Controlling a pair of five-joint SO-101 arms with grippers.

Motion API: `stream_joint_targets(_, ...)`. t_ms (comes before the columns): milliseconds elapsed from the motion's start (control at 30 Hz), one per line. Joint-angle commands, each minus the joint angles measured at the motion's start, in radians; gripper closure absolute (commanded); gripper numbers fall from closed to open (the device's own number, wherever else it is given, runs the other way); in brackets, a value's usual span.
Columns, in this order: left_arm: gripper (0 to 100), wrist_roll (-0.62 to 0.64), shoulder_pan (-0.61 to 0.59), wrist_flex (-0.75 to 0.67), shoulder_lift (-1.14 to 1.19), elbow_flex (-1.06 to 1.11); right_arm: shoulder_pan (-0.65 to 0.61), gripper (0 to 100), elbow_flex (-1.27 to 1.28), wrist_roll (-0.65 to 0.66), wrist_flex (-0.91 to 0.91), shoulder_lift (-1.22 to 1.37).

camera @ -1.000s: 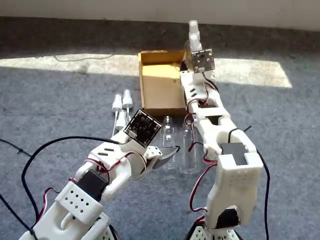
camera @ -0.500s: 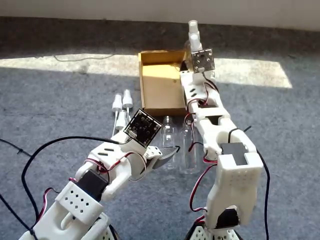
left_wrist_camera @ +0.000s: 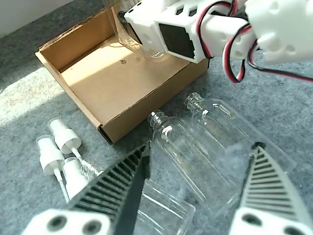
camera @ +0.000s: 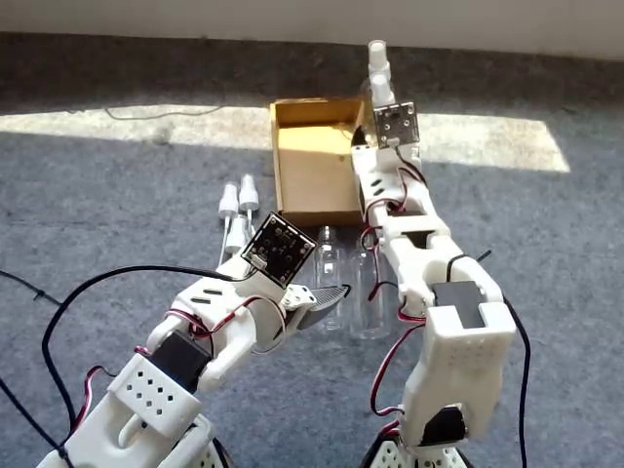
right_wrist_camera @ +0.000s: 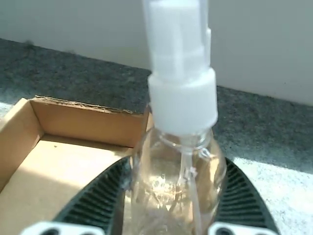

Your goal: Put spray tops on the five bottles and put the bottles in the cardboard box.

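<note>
Capped spray bottle (right_wrist_camera: 166, 166), upright, is clamped between your right gripper's (right_wrist_camera: 171, 205) jaws by the far right corner of the open cardboard box (camera: 314, 166). Your left gripper (left_wrist_camera: 200, 149) hangs with its jaws spread apart over three uncapped bottles (left_wrist_camera: 188, 156) lying on the grey carpet near the box's near wall. Loose spray tops (left_wrist_camera: 58, 147) lie beside its near left corner.

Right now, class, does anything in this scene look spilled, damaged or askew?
Nothing stands out. The cardboard box sits flat and undamaged, loose spray tops lie beside it, three uncapped bottles wait nearby with no spill around them, and the right gripper holds a capped bottle.
</note>
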Motion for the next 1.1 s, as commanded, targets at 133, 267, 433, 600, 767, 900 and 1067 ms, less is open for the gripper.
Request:
stream_joint_targets(133, 71, 0.003, -0.012, -0.015, -0.007, -0.002, 0.021, 81.0, -0.01, 0.005, -0.021, -0.071)
stream_joint_targets(267, 71, 0.003, -0.012, -0.015, -0.007, -0.002, 0.021, 77.0, -0.015, -0.005, -0.021, -0.071)
stream_joint_targets(433, 71, 0.003, -0.012, -0.015, -0.007, -0.002, 0.022, 75.2, -0.015, -0.031, -0.021, -0.071)
stream_joint_targets(600, 71, 0.003, -0.012, -0.015, -0.007, -0.002, 0.022, 75.2, -0.015, -0.031, -0.021, -0.076)
stream_joint_targets(767, 71, 0.003, -0.012, -0.015, -0.007, -0.002, 0.022, 75.0, -0.015, -0.031, -0.021, -0.076)
stream_joint_targets(900, 71, 0.003, -0.012, -0.015, -0.007, -0.002, 0.021, 74.9, -0.015, 0.02, -0.021, -0.076)
stream_joint_targets(1067, 71, 0.003, -0.012, -0.015, -0.007, -0.002, 0.018, 74.9, -0.015, 0.032, -0.021, -0.079)
